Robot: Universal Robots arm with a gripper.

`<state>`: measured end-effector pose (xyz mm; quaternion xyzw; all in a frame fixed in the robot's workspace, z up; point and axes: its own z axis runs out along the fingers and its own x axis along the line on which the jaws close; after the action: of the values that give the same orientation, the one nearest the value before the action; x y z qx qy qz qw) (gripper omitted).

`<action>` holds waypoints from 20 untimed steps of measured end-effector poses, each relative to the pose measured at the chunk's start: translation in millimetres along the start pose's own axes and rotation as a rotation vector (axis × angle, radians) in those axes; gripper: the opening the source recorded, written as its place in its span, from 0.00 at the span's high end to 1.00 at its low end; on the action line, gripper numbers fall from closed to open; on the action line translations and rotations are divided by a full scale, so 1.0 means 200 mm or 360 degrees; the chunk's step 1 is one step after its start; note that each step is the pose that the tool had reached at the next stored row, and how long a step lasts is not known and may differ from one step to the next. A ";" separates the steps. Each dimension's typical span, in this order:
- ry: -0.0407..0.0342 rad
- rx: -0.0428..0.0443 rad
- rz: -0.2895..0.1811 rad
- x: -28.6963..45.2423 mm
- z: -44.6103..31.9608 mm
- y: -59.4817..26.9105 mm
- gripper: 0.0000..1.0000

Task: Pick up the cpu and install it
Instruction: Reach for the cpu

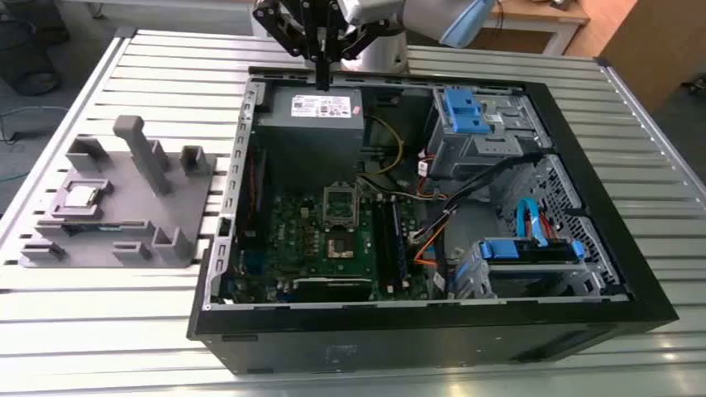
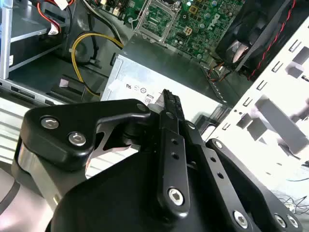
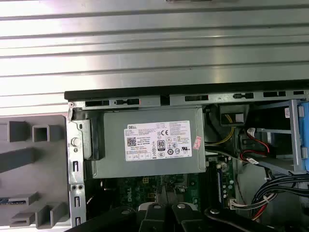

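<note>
The cpu (image 1: 79, 196), a small silver square chip, lies in a pocket of the grey studded tray (image 1: 165, 207) at the exterior view's left, outside the computer case. My gripper (image 1: 322, 81) hangs high over the back of the case, above the grey power supply (image 1: 314, 116), far from the cpu. Its black fingers (image 2: 170, 104) are pressed together with nothing between them. The green motherboard (image 1: 298, 227) lies inside the case, with the raised metal socket frame (image 1: 340, 203) and the open socket (image 1: 336, 242) in its middle.
The black case (image 1: 617, 248) lies open on a slatted metal table (image 1: 662, 141). Blue drive cages (image 1: 472, 112) and loose cables (image 1: 441, 207) crowd the exterior view's right half. The power supply (image 3: 147, 142) sits directly under the wrist, and the tray (image 3: 29, 159) lies beside the case wall.
</note>
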<state>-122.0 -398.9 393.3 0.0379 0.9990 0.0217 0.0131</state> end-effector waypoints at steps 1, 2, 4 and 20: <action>0.0000 0.0000 0.0000 0.000 0.000 0.000 0.89; 0.0000 0.0000 0.0000 0.000 0.000 0.000 0.89; 0.0000 0.0000 0.0000 0.000 0.000 0.000 0.89; -0.0002 0.0000 0.0000 0.053 -0.002 -0.004 0.89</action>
<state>-132.5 -398.9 393.3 0.0379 0.9990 0.0217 0.0137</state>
